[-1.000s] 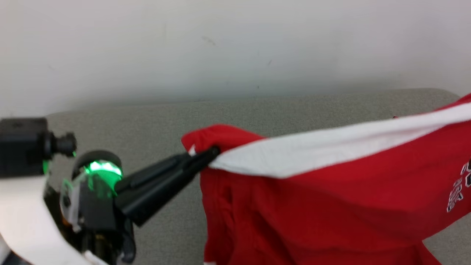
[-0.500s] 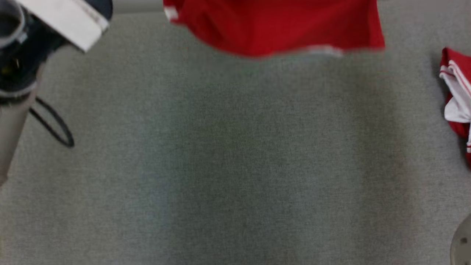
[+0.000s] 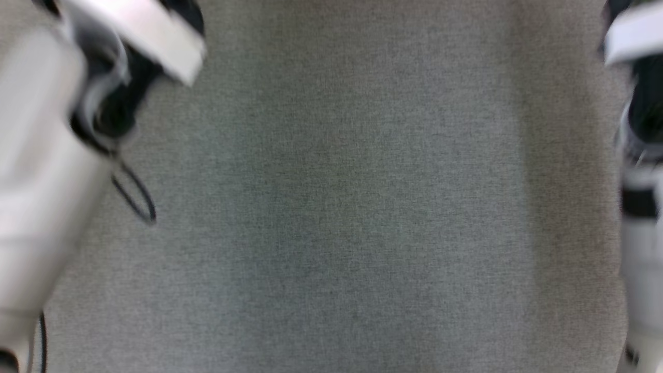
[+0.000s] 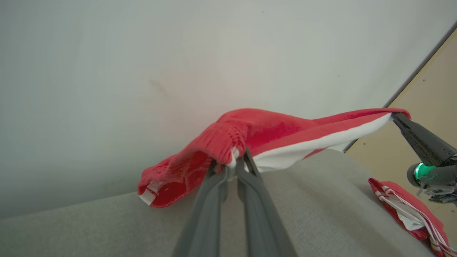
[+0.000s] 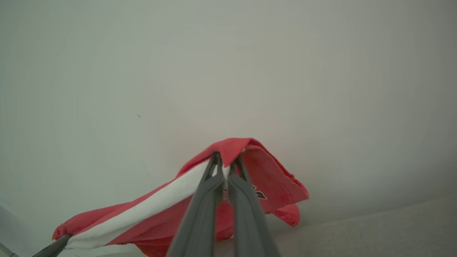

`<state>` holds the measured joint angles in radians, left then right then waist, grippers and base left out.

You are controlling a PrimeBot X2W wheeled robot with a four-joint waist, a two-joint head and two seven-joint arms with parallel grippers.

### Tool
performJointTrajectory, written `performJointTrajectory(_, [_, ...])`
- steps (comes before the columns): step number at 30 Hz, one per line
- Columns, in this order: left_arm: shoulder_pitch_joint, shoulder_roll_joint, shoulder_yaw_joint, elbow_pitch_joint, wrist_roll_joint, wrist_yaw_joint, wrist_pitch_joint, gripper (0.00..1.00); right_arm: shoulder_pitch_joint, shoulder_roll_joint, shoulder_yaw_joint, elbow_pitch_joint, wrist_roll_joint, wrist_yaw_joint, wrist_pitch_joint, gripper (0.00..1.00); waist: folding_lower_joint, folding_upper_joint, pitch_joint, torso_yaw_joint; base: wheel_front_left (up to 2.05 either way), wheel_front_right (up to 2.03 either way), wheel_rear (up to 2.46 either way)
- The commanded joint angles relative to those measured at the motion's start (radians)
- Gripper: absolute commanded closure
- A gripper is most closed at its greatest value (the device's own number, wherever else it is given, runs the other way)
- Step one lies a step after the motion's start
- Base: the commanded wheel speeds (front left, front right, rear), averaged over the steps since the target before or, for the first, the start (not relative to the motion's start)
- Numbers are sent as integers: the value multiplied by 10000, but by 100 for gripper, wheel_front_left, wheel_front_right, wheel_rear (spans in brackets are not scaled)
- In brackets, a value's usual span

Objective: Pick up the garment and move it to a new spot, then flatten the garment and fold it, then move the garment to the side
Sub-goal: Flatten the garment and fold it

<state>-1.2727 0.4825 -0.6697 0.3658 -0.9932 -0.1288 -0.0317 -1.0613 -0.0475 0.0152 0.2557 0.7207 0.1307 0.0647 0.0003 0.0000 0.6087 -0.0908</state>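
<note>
The garment, red with a broad white band, hangs stretched in the air above the grey table in front of a white wall. My left gripper is shut on one bunched red end. My right gripper holds the other end at the right of the left wrist view. In the right wrist view the right gripper is shut on a red corner of the garment, and the left gripper pinches the far end. The head view shows blurred pale forearms and bare grey table.
A second red and white cloth lies folded on the table near its right edge. A black cable loop hangs by the left arm. A white wall stands behind the table and a tan surface lies beyond its right end.
The head camera has tilted down: the held garment slid out of the top of its picture and the folded cloth at the right edge went too. Both forearms now frame bare table.
</note>
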Motion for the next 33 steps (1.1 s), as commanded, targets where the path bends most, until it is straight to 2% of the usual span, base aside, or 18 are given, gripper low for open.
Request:
performJointTrajectory(1, [844, 315, -389, -287, -316, -27, -405, 100, 1173, -61, 210, -417, -52, -3, -224, 100, -3, 0, -428, -14, 0, 0, 0])
performJointTrajectory(3, [1818, 536, -876, -708, -675, -29, -780, 100, 2510, -123, 377, -912, -106, -3, -266, 100, -3, 0, -849, -12, 0, 0, 0])
performJointTrajectory(7, [3754, 1006, -1715, -1560, -1132, -28, -1497, 100, 5154, -688, 486, -1995, -289, -1, -64, 100, -3, 0, -1790, 91, 0, 0, 0])
performJointTrajectory(10, [4932, 1369, -2101, -1666, -947, -8, -1894, 100, 6787, -1061, 461, -2693, -167, -1, 238, 100, -3, 0, -2498, 131, 0, 0, 0])
performJointTrajectory(15, [6630, 1135, -2425, -1713, -803, 60, -2225, 100, 8879, -1499, 330, -3433, -73, -7, 672, 100, -3, 0, -3599, 221, 0, 0, 0])
performJointTrajectory(21, [8408, 646, -2662, -1882, -672, 388, -2325, 100, 10797, -1771, 150, -3803, -214, -10, 1023, 100, -3, 0, -4553, 258, 0, 0, 0])
performJointTrajectory(27, [9921, 489, -2510, -2133, -651, 732, -2320, 100, 12030, -1823, -66, -4055, -158, -10, 1164, 100, -3, 0, -5163, 163, 0, 0, 0])
performJointTrajectory(33, [11551, 542, -2452, -3034, -493, 1142, -2325, 100, 13557, -2056, -428, -4605, 77, -14, 1446, 100, -3, 0, -6004, 148, 0, 0, 0])
